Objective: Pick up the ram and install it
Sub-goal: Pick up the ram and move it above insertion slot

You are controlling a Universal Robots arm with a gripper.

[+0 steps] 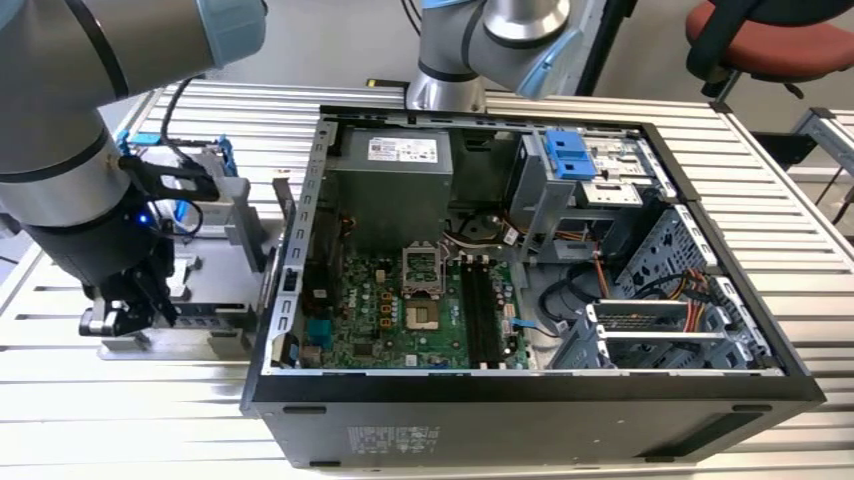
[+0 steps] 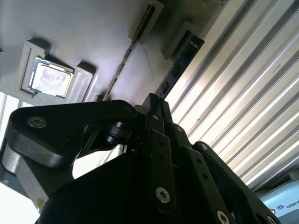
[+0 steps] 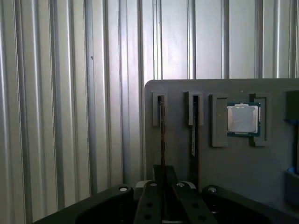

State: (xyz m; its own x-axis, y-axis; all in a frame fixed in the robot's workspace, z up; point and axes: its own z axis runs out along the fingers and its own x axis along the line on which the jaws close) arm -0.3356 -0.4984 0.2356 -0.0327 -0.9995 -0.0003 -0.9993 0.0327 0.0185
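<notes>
Ram stick stands on its thin edge in a narrow slot of the grey holder, in the slot nearest one side edge of that holder. The jaws are clenched on the stick near the middle of its length, one on each flat face, with the stick running straight out from between them. In the second wrist view the same stick shows as a thin dark line leading from the jaws across the holder.

A second stick stands in the next slot of the holder, parallel to the first and apart from it. Beyond that, a square silver processor lies flat in its own pocket of the holder, between two raised blocks.

The holder rests on a ribbed metal surface. In the exterior view the arm reaches down over the holder, and an open computer case lies just beside the holder on the exterior view's right, its green board facing up.
</notes>
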